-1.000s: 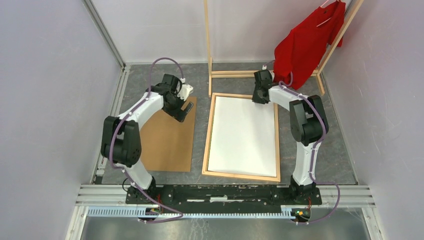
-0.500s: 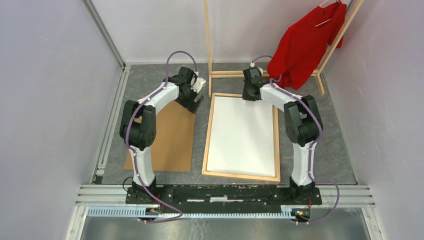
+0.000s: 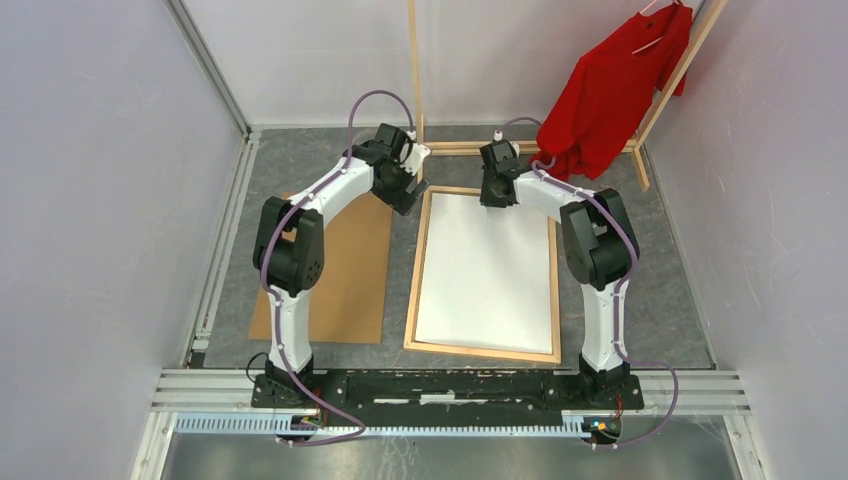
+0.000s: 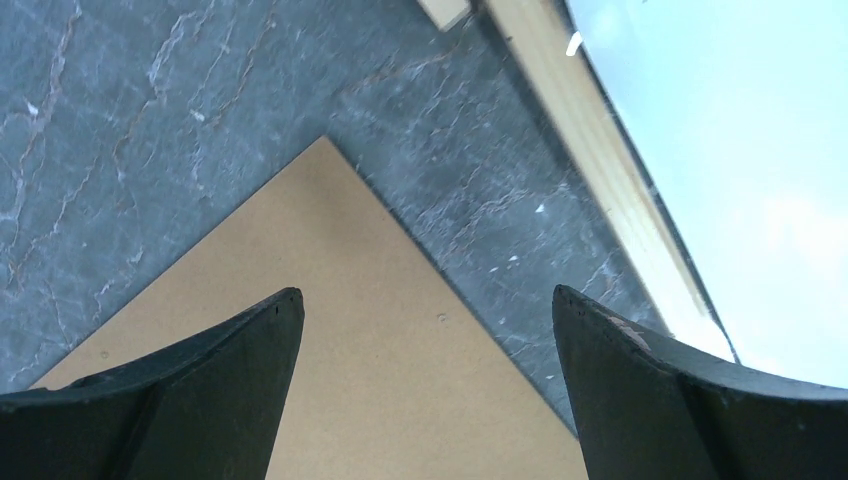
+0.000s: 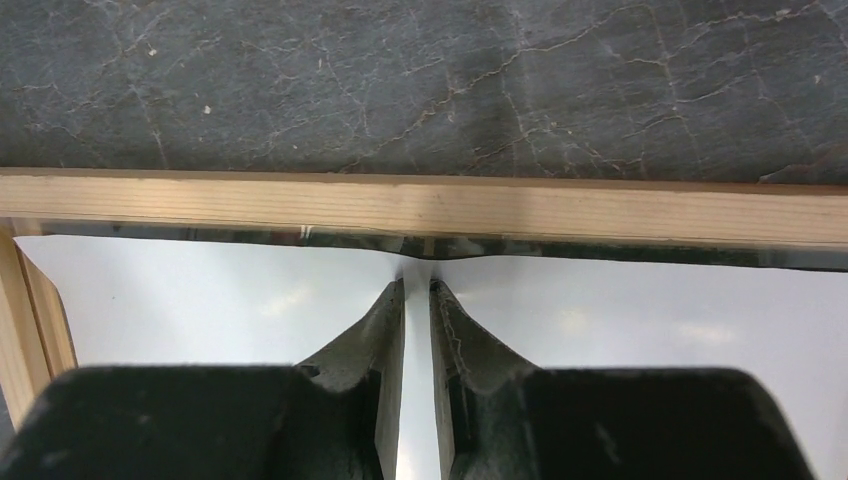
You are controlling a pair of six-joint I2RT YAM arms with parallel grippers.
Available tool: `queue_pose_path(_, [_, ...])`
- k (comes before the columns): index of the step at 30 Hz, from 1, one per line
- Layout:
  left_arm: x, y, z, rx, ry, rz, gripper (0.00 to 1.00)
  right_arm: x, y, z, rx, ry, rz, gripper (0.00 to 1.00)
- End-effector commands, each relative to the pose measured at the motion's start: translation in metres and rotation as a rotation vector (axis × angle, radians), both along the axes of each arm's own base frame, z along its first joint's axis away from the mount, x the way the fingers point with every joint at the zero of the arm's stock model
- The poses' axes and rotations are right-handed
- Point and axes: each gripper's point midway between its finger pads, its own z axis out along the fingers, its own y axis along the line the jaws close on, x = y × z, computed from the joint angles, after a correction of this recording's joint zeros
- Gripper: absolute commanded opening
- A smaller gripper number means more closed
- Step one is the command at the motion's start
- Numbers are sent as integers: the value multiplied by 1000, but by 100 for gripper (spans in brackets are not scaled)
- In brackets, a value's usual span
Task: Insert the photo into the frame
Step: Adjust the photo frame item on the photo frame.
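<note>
Pale wood frame lay on veined grey table.
Inside it, the photo showed smooth white paper; beside it, matt brown cardboard.

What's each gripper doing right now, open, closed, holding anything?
Left gripper: open, holding nothing, above the cardboard board.
Right gripper: nearly shut, tips at the photo's far edge; grip on it cannot be told.
</note>
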Motion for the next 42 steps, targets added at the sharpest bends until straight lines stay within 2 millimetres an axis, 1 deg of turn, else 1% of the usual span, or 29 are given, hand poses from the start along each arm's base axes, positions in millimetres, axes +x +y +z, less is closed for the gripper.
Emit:
queue_pose_path(1, [2,-20,9,-35,-27,3,100,-10,-18,-26,-45,54,-12,21])
queue_pose_path(3, [-5,-24,6,-37,-14,-13,100,-12,-16,-30,-37,66,-3,21])
queue_pose_path(5, [-9,-28,3,-26,-12,-22,100,-13,-14,-36,-28,81,7,20])
queue_pose_path(9, [-3,-36,3,-27,-21,-15,100,-15,-11,-42,-17,100,21,20])
queue_pose_path(14, [22,-53,6,-62,-52,24,100,-17,-12,-42,-19,105,20,20])
queue_pose_path(18, [47,-78,23,-104,-119,20,100,-18,-12,-41,-7,110,24,20])
queue_pose_path(19, [54,-81,27,-103,-145,26,100,-18,-12,-40,-3,107,26,20])
queue_pose_path(21, [65,-90,29,-101,-185,17,100,-19,-11,-38,12,106,26,20])
queue_pose_path(23, [72,-97,25,-79,-209,2,100,-19,-10,-37,28,107,29,20])
queue_pose_path(25, [75,-103,18,-55,-217,-14,100,-21,-9,-36,46,109,32,20])
queue_pose_path(29, [82,-106,9,-29,-247,-2,100,-23,-8,-35,87,113,35,20])
queue_pose_path(32, [86,-108,2,-28,-258,5,100,-23,-7,-29,121,105,42,20])
queue_pose_path(33, [87,-108,0,-24,-259,5,99,-22,-5,-24,135,98,48,21])
queue_pose_path(35, [85,-107,-11,-2,-247,1,99,-17,-7,-13,150,71,46,22])
queue_pose_path(38, [82,-103,-22,29,-233,-3,97,-7,-4,9,197,21,65,28])
queue_pose_path(40, [80,-101,-26,37,-226,-7,97,3,-3,22,216,-9,74,32])
queue_pose_path(42, [78,-100,-27,42,-220,-12,97,14,-4,30,218,-34,83,38])
